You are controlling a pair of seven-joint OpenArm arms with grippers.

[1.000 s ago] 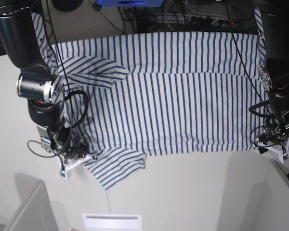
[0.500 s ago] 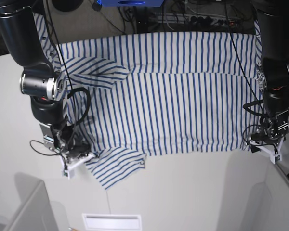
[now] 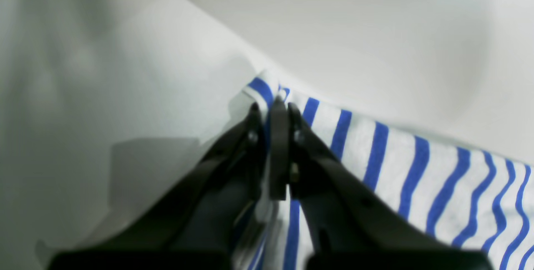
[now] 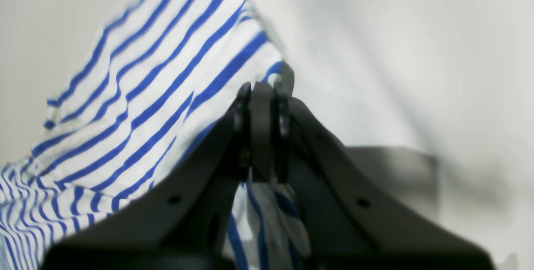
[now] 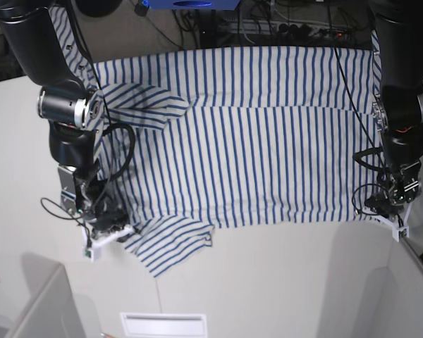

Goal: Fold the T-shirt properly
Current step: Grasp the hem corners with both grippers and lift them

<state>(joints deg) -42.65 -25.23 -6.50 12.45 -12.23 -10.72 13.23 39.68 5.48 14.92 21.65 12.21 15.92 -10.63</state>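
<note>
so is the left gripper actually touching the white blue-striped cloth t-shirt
Touching. In the left wrist view the left gripper is shut on the corner edge of the white blue-striped cloth T-shirt, with fabric pinched between its jaws.

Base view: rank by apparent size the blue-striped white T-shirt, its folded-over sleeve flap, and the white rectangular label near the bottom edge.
1. Blue-striped white T-shirt
2. Folded-over sleeve flap
3. White rectangular label, though it lies nearer the camera.

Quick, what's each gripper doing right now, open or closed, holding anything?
Left gripper: closed on a corner of the T-shirt.
Right gripper: closed on the T-shirt's edge.
</note>
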